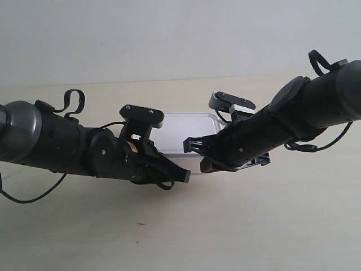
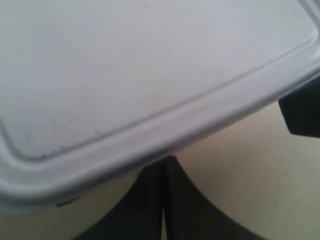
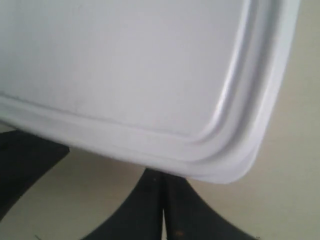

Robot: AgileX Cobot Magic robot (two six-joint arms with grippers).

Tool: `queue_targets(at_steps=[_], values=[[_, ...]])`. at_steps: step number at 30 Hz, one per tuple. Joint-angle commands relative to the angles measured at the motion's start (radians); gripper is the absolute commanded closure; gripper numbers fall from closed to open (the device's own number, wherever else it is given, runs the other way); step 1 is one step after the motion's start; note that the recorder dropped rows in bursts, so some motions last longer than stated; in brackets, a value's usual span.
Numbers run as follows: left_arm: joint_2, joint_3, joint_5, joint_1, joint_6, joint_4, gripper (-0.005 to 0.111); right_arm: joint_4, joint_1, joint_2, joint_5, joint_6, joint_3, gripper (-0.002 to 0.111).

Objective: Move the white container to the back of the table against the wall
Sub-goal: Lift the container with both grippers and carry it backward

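The white container (image 1: 183,131) lies on the table (image 1: 254,226), its flat rimmed lid up, some way in front of the wall (image 1: 169,34). Both arms reach in from the sides and hide its near edge. The lid (image 2: 150,65) fills the upper part of the left wrist view; my left gripper (image 2: 164,162) is shut, its tips at the box's rim with nothing between them. In the right wrist view a rounded corner of the box (image 3: 150,65) sits just past my right gripper (image 3: 162,175), also shut and empty at the rim. The two grippers are close together, the left gripper (image 1: 181,175) beside the right gripper (image 1: 197,155).
A strip of bare tabletop lies between the box and the wall. A tiny dark speck (image 1: 140,224) marks the table near the front. Cables loop off both arms. The other gripper shows as a dark shape at the edge of each wrist view.
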Motion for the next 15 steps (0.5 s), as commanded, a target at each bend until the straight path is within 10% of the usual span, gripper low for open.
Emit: queue_targets(at_steps=[1,15], values=[[0.029,-0.047,-0.01,0.074,0.05,0.007,0.107,-0.005,0.004,0.049,-0.015,0.001,-0.057,0.108],[0.125,-0.225,0.013,0.125,0.059,0.056,0.107,-0.009,-0.006,0.228,-0.032,0.001,-0.326,0.108]])
